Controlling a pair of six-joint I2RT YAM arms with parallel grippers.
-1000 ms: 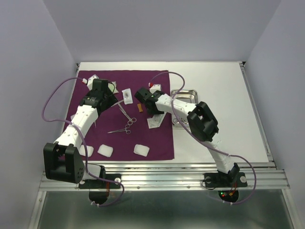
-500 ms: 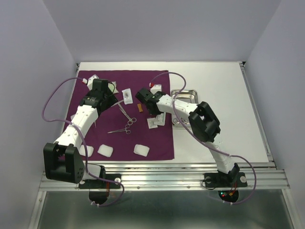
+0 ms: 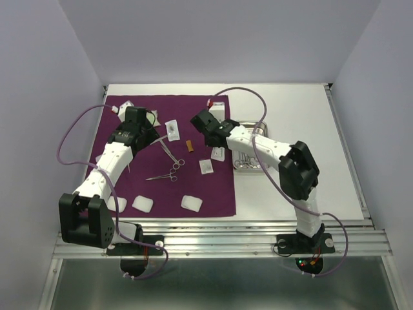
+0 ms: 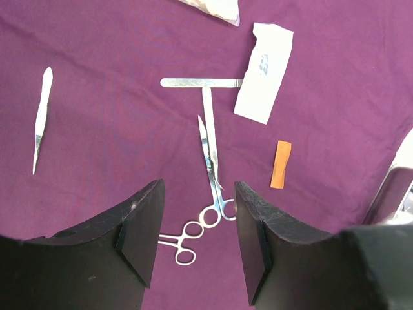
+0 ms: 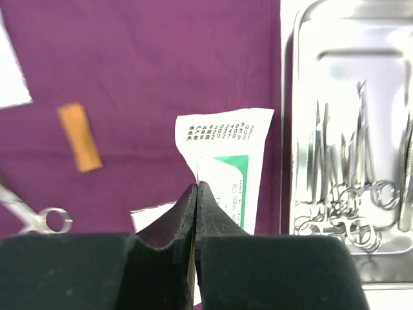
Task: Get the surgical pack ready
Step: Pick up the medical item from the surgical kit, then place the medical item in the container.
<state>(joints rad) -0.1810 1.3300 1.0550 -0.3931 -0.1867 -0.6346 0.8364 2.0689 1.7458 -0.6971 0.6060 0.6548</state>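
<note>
Now the right hand has snapped shut on a white packet and swung it to the edge of the purple drape, just beside the steel tray, which is likely where it's headed. Meanwhile the left hand hovers half open and empty over the scissors.

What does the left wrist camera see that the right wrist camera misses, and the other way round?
Only the left wrist view: the open left gripper, a slim pointed tool off to the left, and a flat steel strip.

Only the right wrist view: the shut right gripper pinching a green-printed packet, and the instruments lying inside the steel tray.

Both: the purple drape, the orange strip and the tray, though the left wrist view catches only its edge.
</note>
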